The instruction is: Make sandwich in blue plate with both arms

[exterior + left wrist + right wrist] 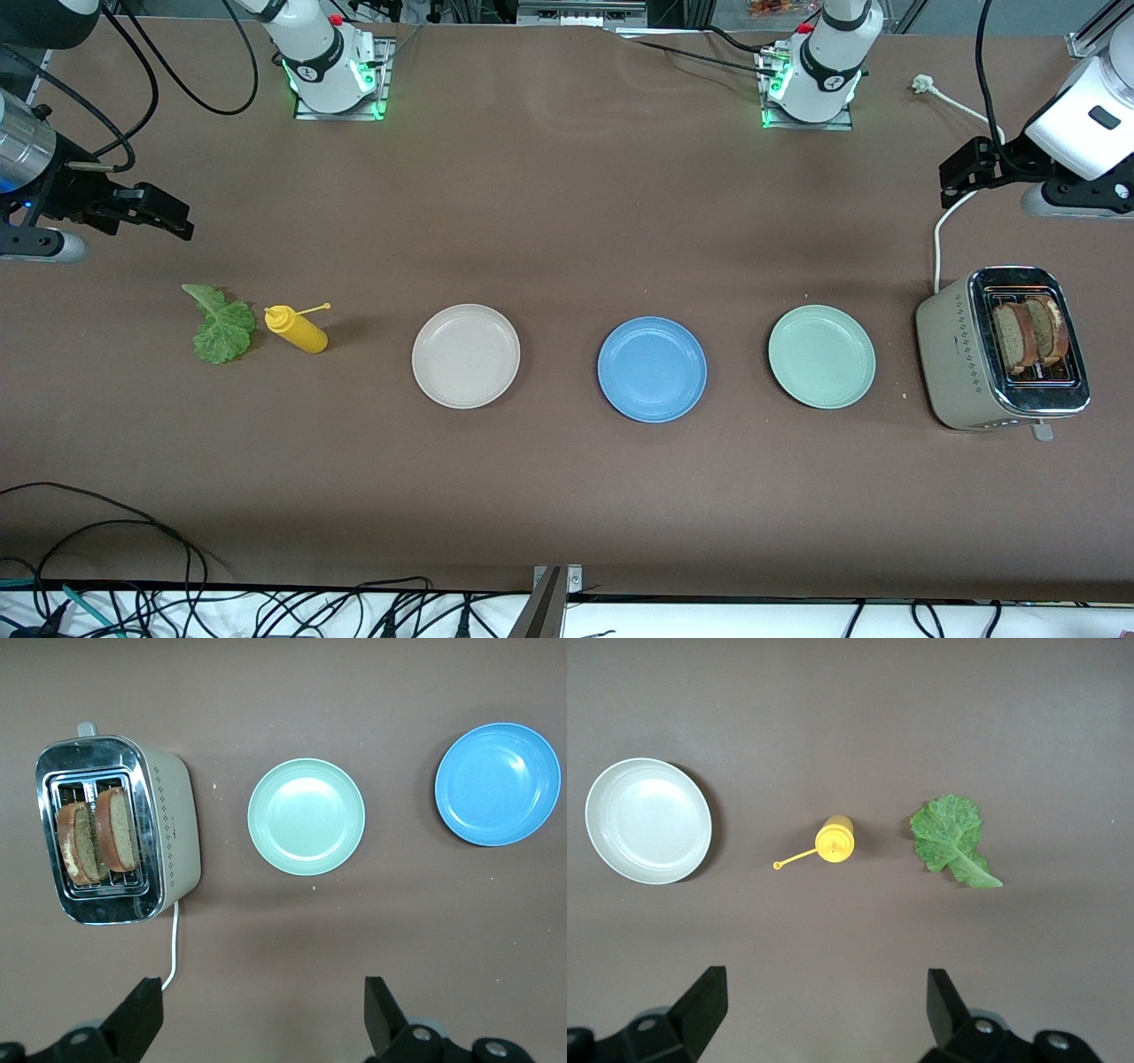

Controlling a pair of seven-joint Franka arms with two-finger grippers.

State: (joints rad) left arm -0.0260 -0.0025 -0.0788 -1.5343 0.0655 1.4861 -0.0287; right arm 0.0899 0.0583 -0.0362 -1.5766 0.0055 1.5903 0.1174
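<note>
- The right gripper (168,221) hangs in the air with its fingers spread wide and nothing between them, above bare table at the right arm's end.
- The lettuce leaf (220,325) lies flat on the table, nearer the front camera than that gripper; it is the sandwich's filling and is untouched.
- A yellow squeeze bottle (297,329) with a thin nozzle stands just beside the leaf, toward the plates, apart from it.
- The beige plate (466,355) comes next in the row and holds nothing.
- The blue plate (652,369) sits mid-table between the beige plate and the mint-green plate (821,356); it holds nothing, so no layer has been laid yet.
- The toaster (1001,350) stands at the left arm's end, its cord running up the table; two brown bread slices (1028,332) stand upright in its slots.
- The left gripper (973,168) is up over the table above the toaster's cord, fingers wide apart and empty.
- I judge the task to be at its start, with both arms poised.
- The next move likely calls for the left gripper to drop over the toaster and pinch one slice by its top edge, lifting it straight out, then carry it to the blue plate; the right gripper must come down on the thin leaf without nudging the bottle.
</note>
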